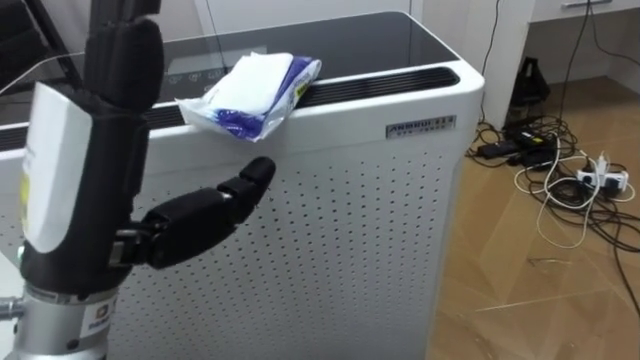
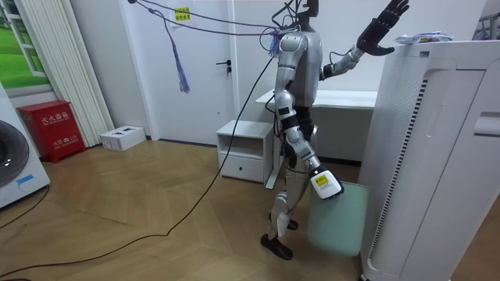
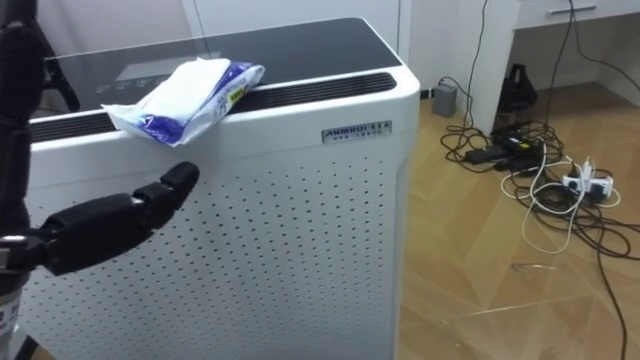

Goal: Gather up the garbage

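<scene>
Probably light, soft and crinkly, the blue-and-white plastic packet [image 1: 250,90] lies on the air purifier's [image 1: 350,200] near top edge; pinch its overhanging corner. Left hand [image 1: 190,225] is raised beside it, fingers straight, empty.

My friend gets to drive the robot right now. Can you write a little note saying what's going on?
Left hand: open, held up in front of the tall white appliance, holding nothing.
Right hand: hangs low at the robot's side, near a pale green bin.
Garbage: the white-and-blue packet lies on the appliance's top front edge, just beside the left hand, not touched.
Done: nothing picked up yet.
Left: grasp the packet, then probably drop it in the bin.
</scene>
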You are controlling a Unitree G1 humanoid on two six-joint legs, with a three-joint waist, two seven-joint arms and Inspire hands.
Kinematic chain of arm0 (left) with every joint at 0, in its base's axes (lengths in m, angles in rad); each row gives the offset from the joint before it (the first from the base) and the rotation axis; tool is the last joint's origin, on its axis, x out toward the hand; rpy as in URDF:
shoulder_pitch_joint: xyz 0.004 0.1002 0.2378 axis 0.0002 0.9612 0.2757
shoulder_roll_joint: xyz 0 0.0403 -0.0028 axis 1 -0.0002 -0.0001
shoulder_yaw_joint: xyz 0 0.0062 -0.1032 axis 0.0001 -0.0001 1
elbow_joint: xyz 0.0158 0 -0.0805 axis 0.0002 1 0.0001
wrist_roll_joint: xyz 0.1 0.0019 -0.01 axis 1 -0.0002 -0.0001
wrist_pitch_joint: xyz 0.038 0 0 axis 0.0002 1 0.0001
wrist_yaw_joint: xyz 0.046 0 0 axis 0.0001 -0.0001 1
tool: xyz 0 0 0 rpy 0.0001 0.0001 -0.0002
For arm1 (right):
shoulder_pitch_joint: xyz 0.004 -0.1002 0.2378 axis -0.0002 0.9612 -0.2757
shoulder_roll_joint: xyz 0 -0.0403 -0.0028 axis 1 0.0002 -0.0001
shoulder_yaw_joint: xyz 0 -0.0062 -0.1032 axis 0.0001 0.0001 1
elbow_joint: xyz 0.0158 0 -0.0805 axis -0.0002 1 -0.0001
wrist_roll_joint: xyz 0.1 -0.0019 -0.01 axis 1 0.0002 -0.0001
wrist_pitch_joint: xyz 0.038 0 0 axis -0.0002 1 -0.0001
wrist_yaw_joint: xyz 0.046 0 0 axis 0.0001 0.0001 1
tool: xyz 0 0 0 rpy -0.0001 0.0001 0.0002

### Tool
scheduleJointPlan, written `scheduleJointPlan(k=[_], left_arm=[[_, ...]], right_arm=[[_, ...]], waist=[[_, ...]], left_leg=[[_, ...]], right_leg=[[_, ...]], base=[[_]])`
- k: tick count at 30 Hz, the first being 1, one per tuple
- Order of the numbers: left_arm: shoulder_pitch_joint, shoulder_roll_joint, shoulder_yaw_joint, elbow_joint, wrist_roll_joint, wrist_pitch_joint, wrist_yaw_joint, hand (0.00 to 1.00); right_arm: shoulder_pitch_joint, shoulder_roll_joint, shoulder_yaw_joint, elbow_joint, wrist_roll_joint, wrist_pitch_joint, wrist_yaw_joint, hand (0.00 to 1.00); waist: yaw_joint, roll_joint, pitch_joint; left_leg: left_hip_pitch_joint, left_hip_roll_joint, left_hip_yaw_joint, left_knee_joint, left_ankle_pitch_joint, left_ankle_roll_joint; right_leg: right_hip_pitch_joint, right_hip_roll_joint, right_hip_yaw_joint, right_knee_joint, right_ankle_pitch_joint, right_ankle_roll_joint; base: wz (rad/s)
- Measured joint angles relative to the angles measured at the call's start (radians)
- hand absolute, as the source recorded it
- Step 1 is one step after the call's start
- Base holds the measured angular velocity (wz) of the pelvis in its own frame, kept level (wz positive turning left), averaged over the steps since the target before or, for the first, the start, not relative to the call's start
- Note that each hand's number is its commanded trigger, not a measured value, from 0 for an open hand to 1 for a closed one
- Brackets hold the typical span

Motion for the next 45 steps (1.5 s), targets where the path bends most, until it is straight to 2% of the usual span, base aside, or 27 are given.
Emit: scheduleJointPlan(k=[7, 12, 18, 21, 25, 29, 34, 38, 40, 41, 43, 44, 45], left_arm=[[0.000, 0.000, -0.021, 0.017, 0.000, 0.007, -0.002, 0.00], [0.000, 0.000, -0.031, 0.027, 0.000, 0.010, -0.018, 0.00], [0.000, 0.003, -0.064, 0.082, 0.001, 0.045, -0.042, 0.00], [0.000, 0.005, -0.063, 0.094, 0.006, 0.049, -0.044, 0.00], [-0.006, 0.013, -0.062, 0.094, 0.009, 0.068, -0.045, 0.00], [-0.007, 0.022, -0.062, 0.094, 0.009, 0.081, -0.045, 0.00], [-0.009, 0.064, -0.062, 0.094, 0.028, 0.092, -0.046, 0.00], [-0.009, 0.095, -0.062, 0.096, 0.048, 0.096, -0.051, 0.00], [-0.009, 0.103, -0.062, 0.096, 0.079, 0.110, -0.061, 0.00], [-0.009, 0.104, -0.062, 0.096, 0.085, 0.113, -0.062, 0.03], [-0.009, 0.112, -0.064, 0.096, 0.112, 0.125, -0.066, 0.53], [-0.009, 0.116, -0.065, 0.096, 0.118, 0.128, -0.066, 0.71], [-0.009, 0.124, -0.070, 0.097, 0.126, 0.136, -0.067, 1.00]], right_arm=[[-0.003, -0.004, 0.000, -0.001, 0.000, -0.002, 0.007, 1.00], [-0.003, -0.007, 0.000, -0.001, -0.008, -0.002, 0.011, 1.00], [-0.003, -0.013, 0.000, -0.001, -0.013, -0.002, 0.021, 1.00], [-0.006, -0.014, -0.001, -0.001, -0.013, -0.002, 0.034, 1.00], [-0.011, -0.015, 0.000, 0.000, -0.013, -0.002, 0.047, 1.00], [-0.021, -0.015, 0.000, 0.000, -0.013, -0.002, 0.053, 1.00], [-0.025, -0.015, 0.000, 0.000, -0.011, -0.002, 0.055, 1.00], [-0.025, -0.018, 0.000, 0.000, -0.012, 0.001, 0.067, 1.00], [-0.025, -0.025, 0.000, -0.001, -0.011, 0.002, 0.081, 1.00], [-0.025, -0.026, 0.000, -0.001, -0.011, 0.002, 0.085, 1.00], [-0.025, -0.031, 0.000, -0.001, -0.012, 0.002, 0.097, 1.00], [-0.025, -0.033, 0.000, -0.001, -0.012, 0.002, 0.098, 1.00], [-0.025, -0.034, 0.000, -0.001, -0.012, 0.003, 0.098, 1.00]], waist=[[-0.004, 0.005, -0.0054], [-0.006, 0.003, -0.0039], [-0.006, 0.008, -0.0074], [-0.008, 0.014, -0.0112], [-0.011, 0.015, -0.0111], [-0.019, 0.019, -0.0061], [-0.028, 0.030, -0.0006], [-0.029, 0.034, -0.0005], [-0.029, 0.037, -0.0025], [-0.029, 0.037, -0.0026], [-0.030, 0.037, -0.0027], [-0.032, 0.037, -0.0027], [-0.034, 0.037, -0.0028]], left_leg=[[0.007, 0.000, 0.004, 0.000, 0.000, 0.000], [0.005, 0.001, 0.004, -0.001, 0.000, -0.001], [0.005, 0.001, 0.008, -0.002, 0.000, -0.001], [0.007, 0.001, 0.016, -0.001, 0.000, -0.001], [0.009, 0.002, 0.031, -0.001, 0.000, -0.001], [0.009, 0.002, 0.033, -0.001, 0.000, -0.001], [0.008, 0.002, 0.035, -0.001, 0.000, -0.001], [0.007, 0.002, 0.036, -0.002, 0.000, -0.001], [0.007, 0.002, 0.035, -0.002, 0.000, -0.001], [0.007, 0.002, 0.035, -0.002, 0.000, -0.001], [0.007, 0.002, 0.038, -0.003, 0.000, -0.001], [0.007, 0.002, 0.039, -0.003, 0.000, -0.001], [0.007, 0.002, 0.039, -0.003, 0.000, -0.001]], right_leg=[[0.008, 0.001, 0.002, -0.013, 0.001, -0.001], [0.009, 0.001, 0.004, -0.013, 0.001, -0.001], [0.009, 0.001, 0.007, -0.013, 0.001, -0.001], [0.009, 0.002, 0.016, -0.013, 0.001, -0.001], [0.009, 0.002, 0.024, -0.013, 0.001, -0.001], [0.009, 0.002, 0.025, -0.013, 0.001, 0.000], [0.007, 0.003, 0.028, -0.013, 0.001, 0.000], [0.006, 0.003, 0.029, -0.014, 0.001, 0.000], [0.006, 0.003, 0.029, -0.014, 0.001, 0.000], [0.006, 0.003, 0.029, -0.014, 0.001, 0.000], [0.006, 0.003, 0.028, -0.014, 0.001, 0.000], [0.005, 0.003, 0.028, -0.014, 0.001, 0.000], [0.005, 0.003, 0.029, -0.014, 0.001, 0.000]], base=[[0.00], [0.00], [0.00], [-0.06], [-0.06], [0.00], [0.00], [0.00], [0.00], [0.00], [0.00], [0.00], [0.00]])
